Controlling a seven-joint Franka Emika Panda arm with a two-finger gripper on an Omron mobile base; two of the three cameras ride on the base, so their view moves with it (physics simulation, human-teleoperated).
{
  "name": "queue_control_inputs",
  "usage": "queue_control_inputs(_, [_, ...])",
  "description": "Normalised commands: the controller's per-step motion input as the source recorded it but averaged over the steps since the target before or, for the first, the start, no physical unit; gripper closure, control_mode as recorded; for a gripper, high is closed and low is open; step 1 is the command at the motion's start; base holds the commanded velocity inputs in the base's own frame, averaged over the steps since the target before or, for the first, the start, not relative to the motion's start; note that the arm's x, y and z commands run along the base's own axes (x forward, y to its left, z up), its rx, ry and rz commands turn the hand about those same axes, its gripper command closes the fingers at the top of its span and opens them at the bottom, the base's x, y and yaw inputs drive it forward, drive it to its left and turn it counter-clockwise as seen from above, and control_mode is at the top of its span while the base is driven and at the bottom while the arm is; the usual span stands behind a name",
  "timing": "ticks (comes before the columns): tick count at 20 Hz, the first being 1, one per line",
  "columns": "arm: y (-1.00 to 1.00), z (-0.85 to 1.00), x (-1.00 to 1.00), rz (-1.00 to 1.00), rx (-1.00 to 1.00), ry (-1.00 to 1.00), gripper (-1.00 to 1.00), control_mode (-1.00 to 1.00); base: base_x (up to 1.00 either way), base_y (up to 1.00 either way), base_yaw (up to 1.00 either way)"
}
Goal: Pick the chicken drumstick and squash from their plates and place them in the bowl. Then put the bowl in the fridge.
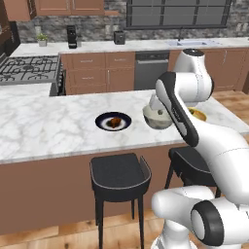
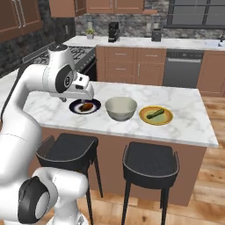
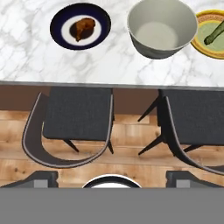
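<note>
The chicken drumstick lies on the black plate with a white ring. Right of it stands the pale glossy bowl, with nothing in it. Further right, the squash, green and long, rests on the yellow-orange plate. My gripper is open and holds nothing. It hangs high in front of the counter, short of the plates, with its hand tilted down. The fridge is out of view.
All the things stand on a white marble island counter. Two black bar stools stand under its front edge. Behind are a stove, a dishwasher and brown cabinets.
</note>
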Motion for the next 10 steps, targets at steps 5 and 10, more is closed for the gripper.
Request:
queue_control_inputs(5, [0.00,0.00,0.00,0.00,0.00,0.00,-1.00,1.00,0.70,0.00,0.14])
queue_control_inputs(10, [0.00,0.00,0.00,0.00,0.00,0.00,-1.00,1.00,0.69,0.00,0.16])
